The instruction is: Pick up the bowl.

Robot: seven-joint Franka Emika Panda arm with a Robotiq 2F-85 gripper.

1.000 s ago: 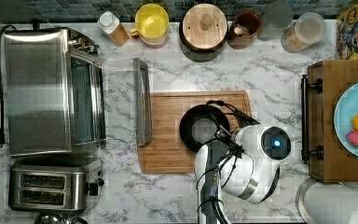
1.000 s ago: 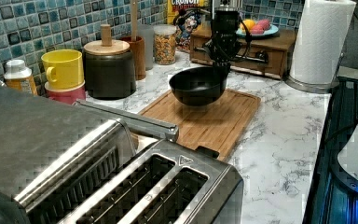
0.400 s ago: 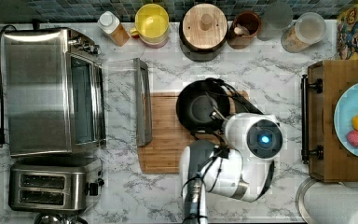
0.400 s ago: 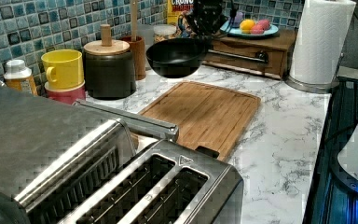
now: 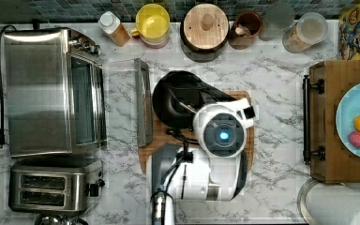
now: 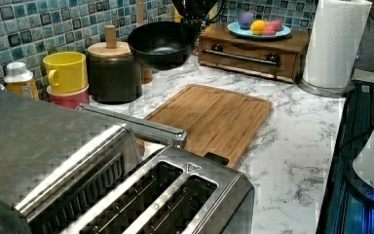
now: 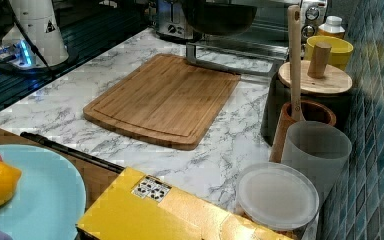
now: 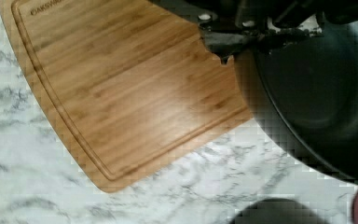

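Note:
The round black bowl (image 6: 163,44) hangs in the air well above the wooden cutting board (image 6: 214,117), tilted a little. My gripper (image 6: 195,13) is shut on the bowl's rim on the left view's right side. In the top view the bowl (image 5: 173,96) shows over the board's far left corner, partly under my white wrist. The wrist view has the bowl (image 8: 321,88) close up, with a dark fingertip (image 8: 226,44) clamped on its rim and the board (image 8: 121,79) far below. In the right view the bowl's underside (image 7: 220,17) is at the upper edge.
A toaster oven (image 5: 51,91) with its open door and a toaster (image 5: 51,185) stand at the top view's left. Yellow cup (image 5: 153,21), wooden-lidded jar (image 5: 206,23) and containers line the back wall. A wooden box (image 5: 323,140) with a blue plate is right, beside a paper towel roll (image 6: 338,41).
The bowl has risen off the cutting board in my gripper and moved toward the back wall and the top view's left. The board now lies bare.

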